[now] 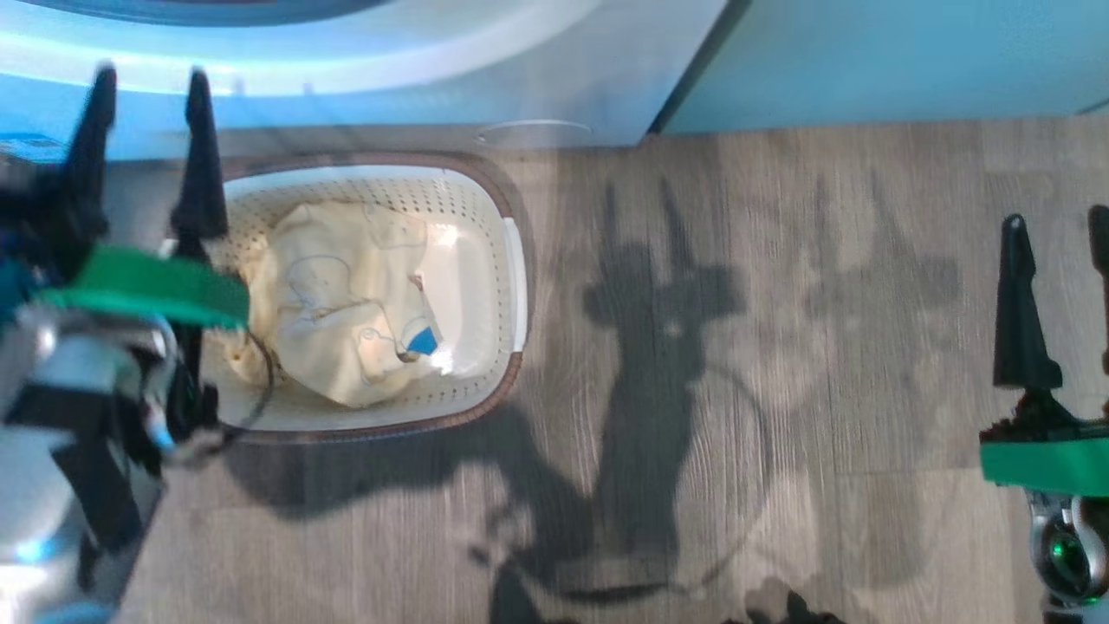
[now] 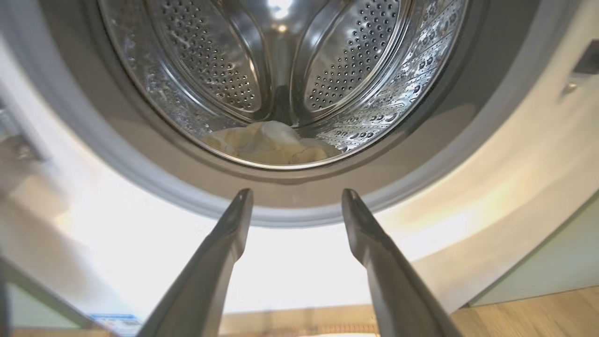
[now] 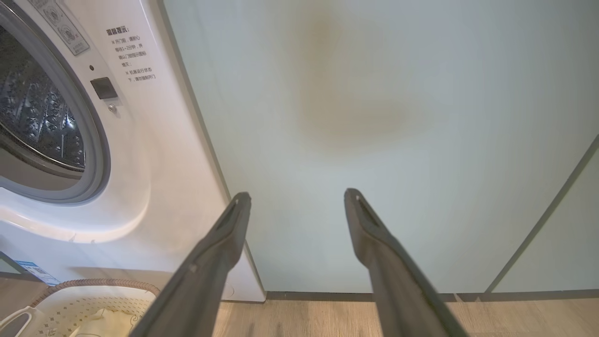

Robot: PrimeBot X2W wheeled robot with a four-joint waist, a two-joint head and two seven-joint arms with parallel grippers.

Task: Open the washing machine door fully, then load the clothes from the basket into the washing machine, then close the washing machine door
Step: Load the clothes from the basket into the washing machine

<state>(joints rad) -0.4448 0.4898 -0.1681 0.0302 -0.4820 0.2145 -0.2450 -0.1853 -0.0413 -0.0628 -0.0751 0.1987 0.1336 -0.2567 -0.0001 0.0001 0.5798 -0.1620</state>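
Observation:
The cream basket (image 1: pixel 511 260) with a brown rim stands on the floor before the white washing machine (image 1: pixel 390 87). Pale yellow clothes (image 1: pixel 338 303) with a blue trim lie in it. My left gripper (image 1: pixel 152 82) hovers open over the basket's left rim. In the left wrist view that gripper (image 2: pixel 295 196) points at the grey-ringed drum mouth (image 2: pixel 140 154), where a pale garment (image 2: pixel 271 142) lies in the steel drum. My right gripper (image 1: pixel 1057 221) is open at the far right, empty, facing the pale green cabinet (image 3: pixel 374 117). The washing machine door is out of view.
Grey wood floor (image 1: pixel 736 347) stretches between the basket and my right gripper, crossed by arm shadows. The cabinet (image 1: pixel 866 61) stands right of the machine. The right wrist view has the machine's side (image 3: pixel 154 140), printed text and the basket's rim (image 3: pixel 89 283).

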